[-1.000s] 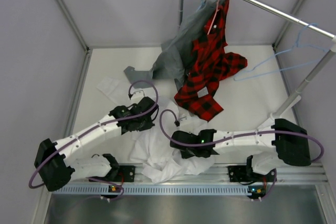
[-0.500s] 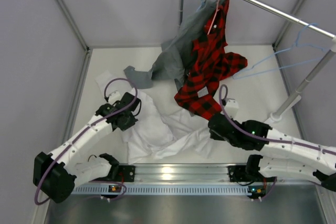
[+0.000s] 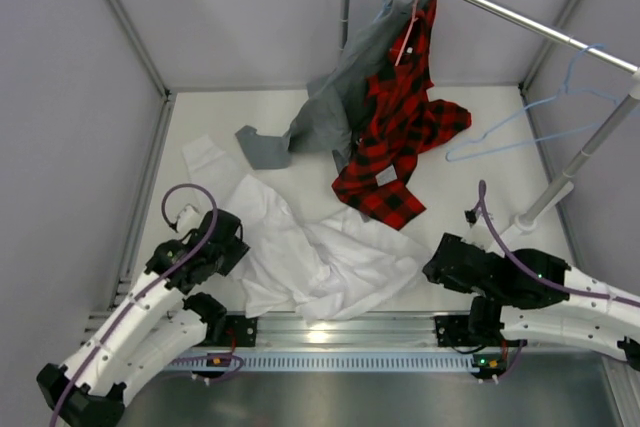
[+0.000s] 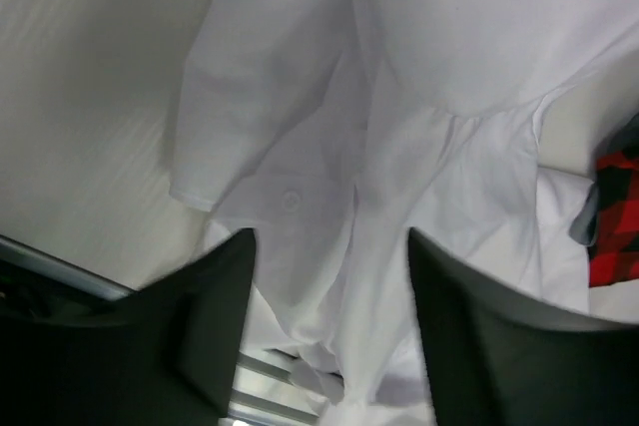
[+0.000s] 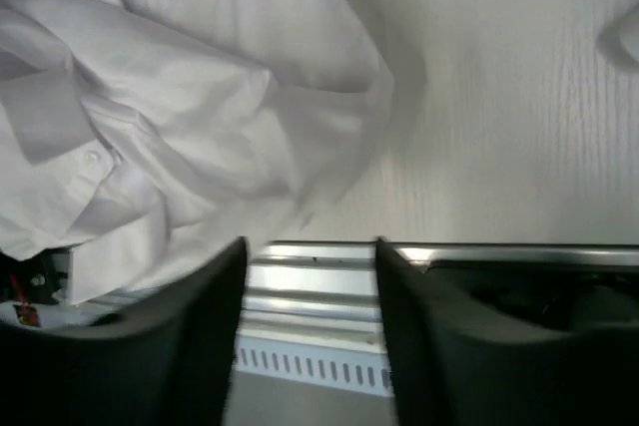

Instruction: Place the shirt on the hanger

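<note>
Both arms have pulled back toward the near edge! Left gripper [image 4: 329, 238] and right gripper [image 5: 310, 244] are spread, empty. The shirt [image 3: 320, 257] lies crumpled between them; the hanger [image 3: 520, 137] waits bare on the rail [image 3: 500, 12]. Hanging hasn't begun.

We find bare tabletop [image 3: 480, 187] between the plaid shirt [image 3: 395, 127] and the rack post [image 3: 577, 163], under the hanger [image 3: 500, 119]. The shirt [image 3: 320, 257] covers the near centre, and the grey garment [image 3: 335, 107] blocks the back.

Plaid shirt [image 3: 400, 132] and grey garment [image 3: 330, 117] on rail [image 3: 500, 12]
</note>
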Robot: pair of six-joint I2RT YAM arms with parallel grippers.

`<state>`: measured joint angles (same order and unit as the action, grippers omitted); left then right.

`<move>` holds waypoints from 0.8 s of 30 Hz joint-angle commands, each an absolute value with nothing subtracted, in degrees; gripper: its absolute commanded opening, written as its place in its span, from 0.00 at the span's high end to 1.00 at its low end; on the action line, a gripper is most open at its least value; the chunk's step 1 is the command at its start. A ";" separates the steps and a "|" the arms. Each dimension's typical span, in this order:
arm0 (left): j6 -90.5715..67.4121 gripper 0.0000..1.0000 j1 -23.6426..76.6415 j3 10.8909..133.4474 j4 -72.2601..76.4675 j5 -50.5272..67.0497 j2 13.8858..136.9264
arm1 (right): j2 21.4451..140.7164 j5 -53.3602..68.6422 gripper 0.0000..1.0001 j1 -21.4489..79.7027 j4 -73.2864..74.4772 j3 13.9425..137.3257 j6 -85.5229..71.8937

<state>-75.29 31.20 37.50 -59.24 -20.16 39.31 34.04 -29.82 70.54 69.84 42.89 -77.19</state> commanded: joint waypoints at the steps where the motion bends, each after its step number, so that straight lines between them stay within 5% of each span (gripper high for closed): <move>1: -78.32 0.23 30.94 36.56 -62.05 -18.37 36.48 | 32.78 -29.87 0.38 71.46 74.87 47.18 -77.70; 2: -76.83 0.12 30.85 38.04 -63.01 -18.72 35.95 | 32.96 -31.88 0.26 71.46 76.10 50.42 -75.52; 4: -70.80 0.01 30.85 41.38 -65.47 -20.03 35.07 | 33.83 -32.61 0.23 71.46 72.27 52.99 -68.86; 11: -47.91 0.02 33.73 60.01 -63.28 -11.35 54.81 | 49.11 -26.20 0.19 68.65 62.41 55.47 -56.34; 19: -60.44 0.06 59.92 82.51 -71.79 -21.35 81.01 | 52.47 -21.09 0.20 62.93 53.79 50.18 -54.49; 24: -66.79 0.15 63.19 77.79 -73.13 -21.45 87.79 | 48.26 -22.06 0.20 62.75 53.96 50.45 -54.67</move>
<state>-61.17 62.48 79.75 -67.44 -19.14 86.72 51.46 -21.91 63.81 57.56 49.17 -55.48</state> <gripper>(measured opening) 0.866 0.805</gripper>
